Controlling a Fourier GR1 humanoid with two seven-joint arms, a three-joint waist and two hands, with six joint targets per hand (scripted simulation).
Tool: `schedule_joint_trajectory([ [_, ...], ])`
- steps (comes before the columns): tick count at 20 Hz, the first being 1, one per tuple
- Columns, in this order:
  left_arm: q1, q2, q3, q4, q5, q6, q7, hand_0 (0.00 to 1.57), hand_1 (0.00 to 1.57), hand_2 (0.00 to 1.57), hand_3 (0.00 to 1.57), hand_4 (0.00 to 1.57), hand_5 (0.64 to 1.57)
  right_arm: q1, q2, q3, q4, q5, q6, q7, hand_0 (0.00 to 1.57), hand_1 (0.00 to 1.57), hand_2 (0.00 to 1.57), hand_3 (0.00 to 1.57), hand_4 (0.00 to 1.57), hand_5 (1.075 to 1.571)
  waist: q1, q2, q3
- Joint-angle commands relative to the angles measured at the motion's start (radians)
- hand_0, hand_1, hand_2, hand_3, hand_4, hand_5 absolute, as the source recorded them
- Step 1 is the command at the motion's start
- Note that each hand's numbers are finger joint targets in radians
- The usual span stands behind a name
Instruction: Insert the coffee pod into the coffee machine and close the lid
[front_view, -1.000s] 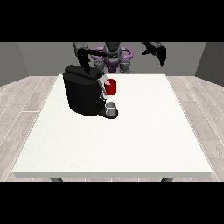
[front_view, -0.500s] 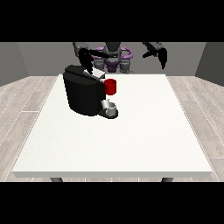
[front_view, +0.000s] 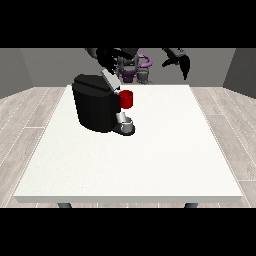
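On the near half of the white desk (front_view: 130, 165) I see only bare surface. Farther back, left of centre, stands the black coffee machine (front_view: 95, 103), its lid (front_view: 111, 80) tilted up at the top right corner. A red thing at the machine (front_view: 126, 99) sits on its right face, above a grey thing (front_view: 126, 125) on the drip base; I cannot tell whether that is the coffee pod. Beyond the machine, the hand at the view's left (front_view: 107, 56) hangs just above the lid, and I cannot tell how its fingers lie. The hand at the view's right (front_view: 180, 60) is raised well clear of the desk, fingers hanging relaxed and holding nothing.
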Motion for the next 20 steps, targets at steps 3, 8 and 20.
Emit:
schedule_joint_trajectory([
  [3,-0.036,0.036,0.012,0.009,0.014,-0.028,-0.026,0.0,0.0,0.0,0.0,0.38,1.571,-0.061,0.047,0.067,0.019,0.049,-0.005,-0.009,0.0,0.0,0.0,0.0,0.0,1.571,0.049,0.068,0.0044],
  [8,-0.044,0.012,-0.014,0.004,-0.002,-0.009,-0.043,0.0,0.0,0.0,0.0,0.36,1.571,-0.159,0.027,0.092,0.037,0.106,-0.027,0.025,0.0,0.0,0.0,0.0,0.08,1.571,0.092,0.094,0.0043],
  [20,-0.07,0.05,0.012,0.004,0.05,-0.05,-0.064,0.0,0.0,0.0,0.0,0.42,1.571,-0.309,0.078,0.112,0.143,0.181,-0.068,0.026,0.0,0.0,0.0,0.0,0.09,1.571,0.136,0.132,0.0044],
])
